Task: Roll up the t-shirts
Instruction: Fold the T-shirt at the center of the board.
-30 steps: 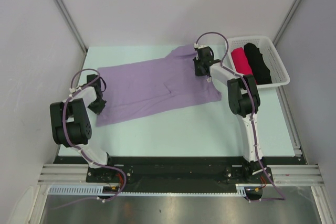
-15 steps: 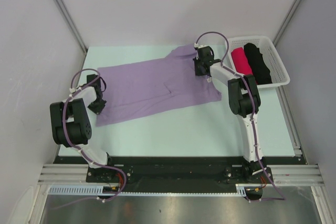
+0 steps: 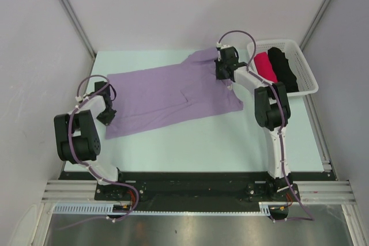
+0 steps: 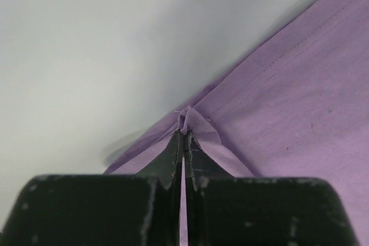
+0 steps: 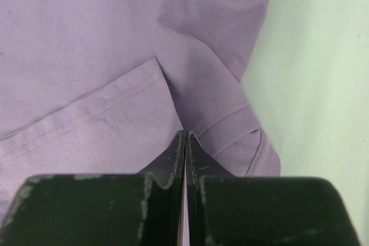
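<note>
Holds the lilac t-shirt (image 3: 167,93) at one end, spread nearly flat on the pale desk (image 3: 202,142). Pinches a small peak of hem in the left pincer (image 4: 183,133) — fingers pressed together, the cloth puckered right at their tips. Shows bare desk off to the left of that pincer, and the hem running away ahead and to its right, with the body of the shirt beyond. Holds the right pincer (image 5: 184,136) just above the opposite end, beside a sleeve, fingers closed with nothing between them. Has a stitched sleeve edge just ahead of those tips and a rounded fold of cloth close on their right, then bare desk. Keeps a white basket (image 3: 308,76) just to the right of the right pincer — inside, side by side, a pink roll (image 3: 265,66) and a black roll (image 3: 282,68).
</note>
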{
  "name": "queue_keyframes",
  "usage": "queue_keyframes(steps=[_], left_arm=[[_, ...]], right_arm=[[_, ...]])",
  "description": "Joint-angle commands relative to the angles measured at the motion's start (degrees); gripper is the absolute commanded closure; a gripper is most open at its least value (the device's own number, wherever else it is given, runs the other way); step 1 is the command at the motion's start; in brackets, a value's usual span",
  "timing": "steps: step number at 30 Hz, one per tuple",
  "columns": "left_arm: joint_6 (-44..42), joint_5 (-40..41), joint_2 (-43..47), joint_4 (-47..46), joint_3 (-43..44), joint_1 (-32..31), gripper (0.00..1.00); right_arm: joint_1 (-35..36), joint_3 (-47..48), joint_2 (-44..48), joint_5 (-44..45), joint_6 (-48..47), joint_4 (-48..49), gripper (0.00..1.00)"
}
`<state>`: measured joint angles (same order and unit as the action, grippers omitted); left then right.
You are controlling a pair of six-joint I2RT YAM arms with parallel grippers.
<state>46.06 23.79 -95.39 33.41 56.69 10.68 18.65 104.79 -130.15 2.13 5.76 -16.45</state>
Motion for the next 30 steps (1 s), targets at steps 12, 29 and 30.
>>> queue_keyframes(steps=[12,29,30], left_arm=[[-0.89,-2.34,6.44,-0.27,-0.17,0.22,0.48],[4.12,-1.56,-2.94,0.6,5.98,0.05,0.64],[4.12,-1.29,-3.48,0.69,6.24,0.13,0.64]], right_arm=[[-0.81,-0.38,2.97,-1.52,1.01,1.59,1.0],[-1.25,-0.47,1.48,-3.54,1.36,2.12,1.0],[-1.25,-0.55,1.39,-3.54,1.36,2.21,1.0]])
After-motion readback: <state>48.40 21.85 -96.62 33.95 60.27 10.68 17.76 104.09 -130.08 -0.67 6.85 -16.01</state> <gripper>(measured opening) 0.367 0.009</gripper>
